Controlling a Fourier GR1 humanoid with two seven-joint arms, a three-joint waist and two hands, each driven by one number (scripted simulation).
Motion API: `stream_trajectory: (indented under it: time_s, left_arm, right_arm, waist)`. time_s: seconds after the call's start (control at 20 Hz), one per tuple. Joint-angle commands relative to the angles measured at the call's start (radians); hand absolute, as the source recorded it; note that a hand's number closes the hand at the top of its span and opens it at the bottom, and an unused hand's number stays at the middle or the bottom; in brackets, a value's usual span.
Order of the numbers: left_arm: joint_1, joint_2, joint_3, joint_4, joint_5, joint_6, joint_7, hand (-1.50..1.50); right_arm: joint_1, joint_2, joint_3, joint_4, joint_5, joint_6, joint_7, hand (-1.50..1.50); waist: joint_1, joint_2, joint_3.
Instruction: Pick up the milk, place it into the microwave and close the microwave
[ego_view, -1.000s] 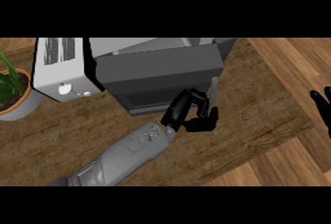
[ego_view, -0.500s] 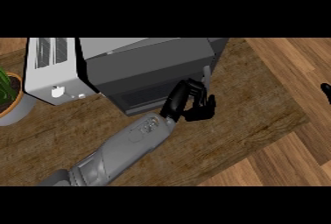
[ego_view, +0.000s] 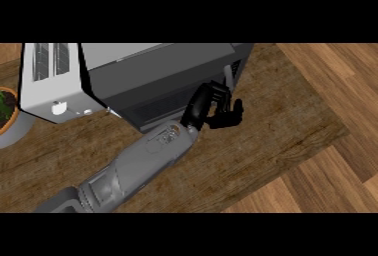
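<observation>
since the earlier frames the view has swung right and nearer: the plant pot (ego_view: 6, 120) now sits cut off at the left edge, the toaster (ego_view: 53, 82) stands just beside the microwave (ego_view: 159, 82), and my right hand, formerly at the right edge, has left the view. left to right: pot, toaster, microwave, then my left hand (ego_view: 214, 107), all on the wooden table (ego_view: 288, 135). the left hand rests against the microwave's dark front near its right side, fingers relaxed and clasping nothing; it has crept closer to that face. the milk is not visible anywhere, so i judge it already inside; its heading and long axis cannot be read. the microwave's long axis runs roughly left to right, its dark front facing the lower right. step in hand, by my judgement: closing the door. to do it well, i should keep flat fingers on the panel and push square to the face until it seats.
</observation>
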Motion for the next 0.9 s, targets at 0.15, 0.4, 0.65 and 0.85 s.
stream_trajectory:
  time_s: [0.15,0.4,0.65,0.85]
  left_arm:
    - [-0.136,-0.028,0.026,0.016,0.018,-0.001,-0.019,1.50]
    - [-0.143,-0.028,0.017,0.038,0.031,0.007,-0.033,1.50]
    - [-0.149,-0.028,0.011,0.033,0.051,0.015,-0.038,1.50]
    - [-0.116,-0.030,0.105,0.133,0.110,0.175,-0.015,1.50]
  right_arm:
    - [-0.024,-0.020,-0.014,0.006,-0.039,0.012,0.016,-1.50]
    - [-0.044,-0.035,-0.018,0.004,-0.064,0.021,0.029,-1.50]
    - [-0.056,-0.041,-0.023,0.018,-0.097,0.028,0.039,-1.50]
    - [-0.047,-0.051,-0.052,0.026,-0.119,0.016,0.049,-1.50]
  waist:
    - [-0.030,0.000,0.002]
    - [-0.035,0.002,0.001]
    - [-0.039,0.003,0.002]
    - [0.031,-0.009,0.002]
